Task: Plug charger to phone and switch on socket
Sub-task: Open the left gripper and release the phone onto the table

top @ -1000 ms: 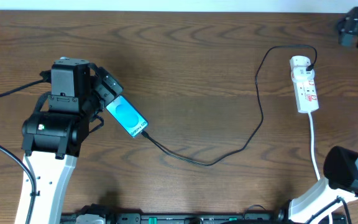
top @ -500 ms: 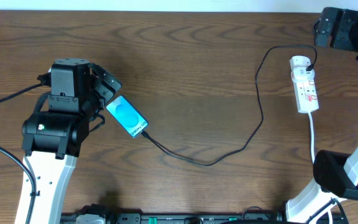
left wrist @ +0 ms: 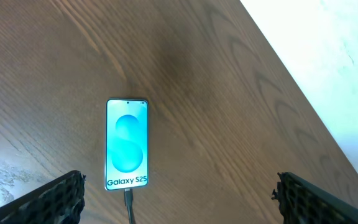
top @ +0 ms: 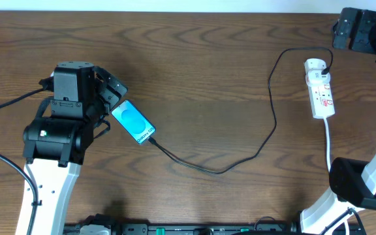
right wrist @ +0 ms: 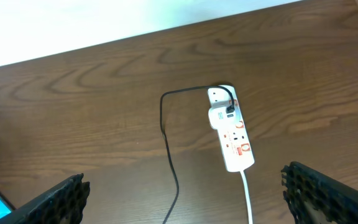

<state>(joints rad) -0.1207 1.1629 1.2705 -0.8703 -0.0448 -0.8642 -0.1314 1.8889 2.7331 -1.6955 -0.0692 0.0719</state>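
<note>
Right gripper [right wrist: 185,198] has shifted and turned slightly at the far right corner since 1.0 s ago, then parked (no shift seen over the last 0.5 s). It is held spread wide above the socket [right wrist: 234,138], not touching it. The charger [top: 266,134] looks seated in the phone [left wrist: 127,144], which lies flat on the table [top: 207,78] under the left gripper [left wrist: 185,199], also spread and unmoved. Only the switch press is judged left.
</note>
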